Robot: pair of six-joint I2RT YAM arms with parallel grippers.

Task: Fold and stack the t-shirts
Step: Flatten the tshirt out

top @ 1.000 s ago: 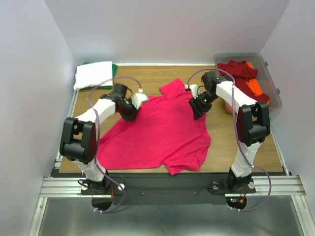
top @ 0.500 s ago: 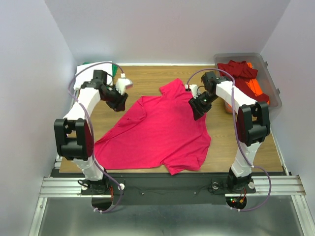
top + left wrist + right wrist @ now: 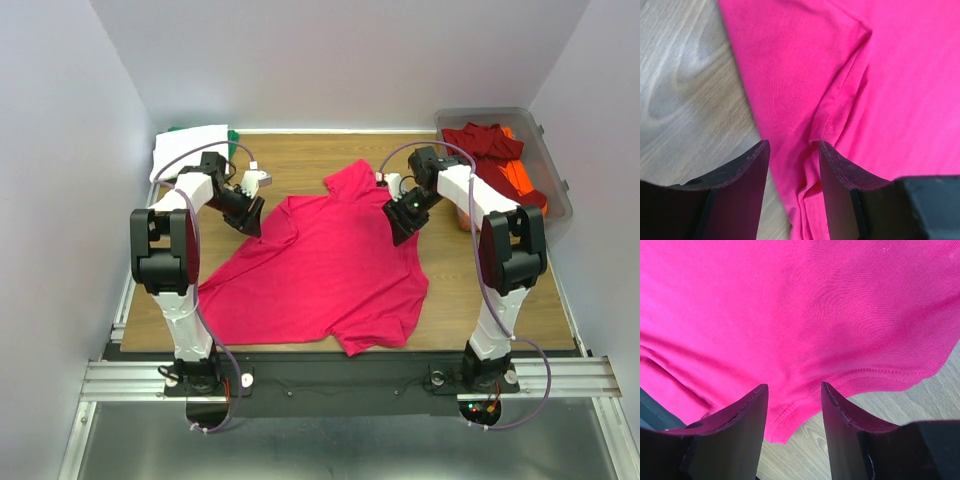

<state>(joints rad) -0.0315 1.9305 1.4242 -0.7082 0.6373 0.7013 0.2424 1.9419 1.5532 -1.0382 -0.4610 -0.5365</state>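
Under the left fingers (image 3: 252, 218) the pink-red t-shirt (image 3: 320, 270) is bunched into a little tuck by a seam. A pinch there could catch two layers, or only the top one, and the fold would come out crooked. A pull from one side alone could also drag the whole shirt across the bench (image 3: 300, 160). The left fingers are about half open and hold nothing; the cloth lies under the gap, and I cannot tell if the tips touch it. The right fingers (image 3: 402, 230) are just as wide and hold nothing too; the stitched hem runs under their gap, with bare wood just past it. The shirt lies spread but wrinkled in the middle of the bench, with the left fingers at its 10 o'clock edge and the right fingers at its 2 o'clock edge. A white shirt (image 3: 190, 150) sits folded on a green shirt (image 3: 232, 140) at 10 o'clock. At 2 o'clock a clear bin (image 3: 485, 112) holds a dark red shirt (image 3: 480, 140) and an orange shirt (image 3: 520, 175).
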